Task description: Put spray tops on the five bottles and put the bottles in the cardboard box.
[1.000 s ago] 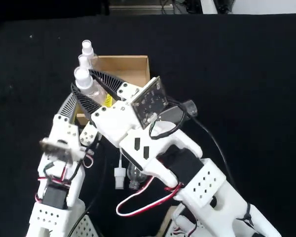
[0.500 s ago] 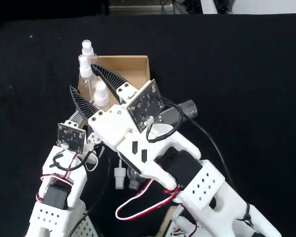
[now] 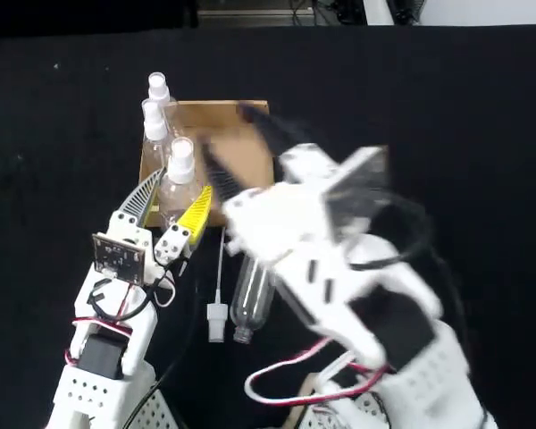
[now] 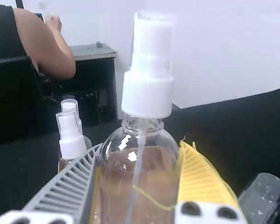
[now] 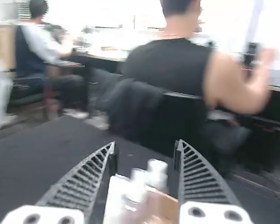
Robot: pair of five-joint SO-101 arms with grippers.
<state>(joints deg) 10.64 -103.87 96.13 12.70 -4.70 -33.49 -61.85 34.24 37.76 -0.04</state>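
The clear plastic bottle with a white spray top (image 3: 177,179) stands upright between the grey and yellow fingers of the left gripper (image 3: 175,198), which is clamped on its body. This is at the near-left corner of the brown cardboard box (image 3: 241,125). 2 more capped clear bottles (image 3: 154,125) stand at the box's far-left corner. Near the left gripper, 1 uncapped clear bottle (image 3: 253,299) and 1 loose white spray top (image 3: 217,320) lie side by side on the black table (image 3: 464,116). The right gripper (image 5: 144,168) hangs above the box with its fingers spread apart, holding nothing.
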